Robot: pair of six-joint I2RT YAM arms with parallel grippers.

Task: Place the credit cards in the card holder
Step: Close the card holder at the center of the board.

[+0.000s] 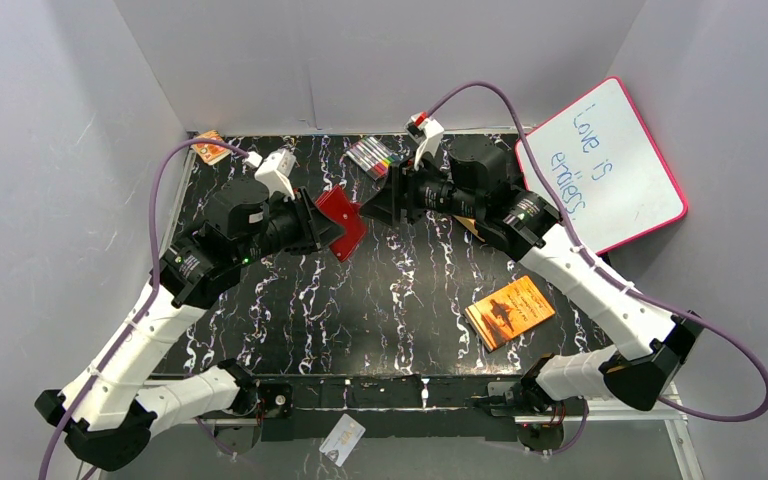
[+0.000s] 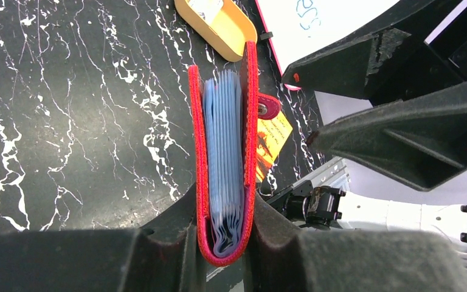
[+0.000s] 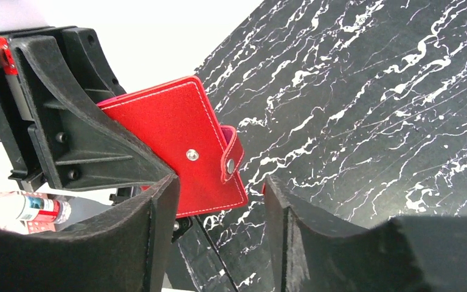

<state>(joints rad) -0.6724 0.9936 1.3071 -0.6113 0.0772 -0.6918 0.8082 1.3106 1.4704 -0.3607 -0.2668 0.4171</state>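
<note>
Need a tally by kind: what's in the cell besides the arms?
card holder: 1
orange booklet: 1
whiteboard: 1
marker pack: 1
orange tray: 1
loose card: 1
small orange item, far-left corner, kind unclear: 1
Total: 7

Under your right claw (image 1: 370, 210) and left claw (image 1: 328, 228) you have a black table top (image 1: 390, 300) veined with white like marble. Beyond both claws stands a plain, pale grey back wall (image 1: 360, 60). A side wall (image 1: 50, 150) of the same grey closes in outside your left claw, and another outside your right. A pink-framed whiteboard (image 1: 610, 165) leans behind the right claw. The light is soft and even.
</note>
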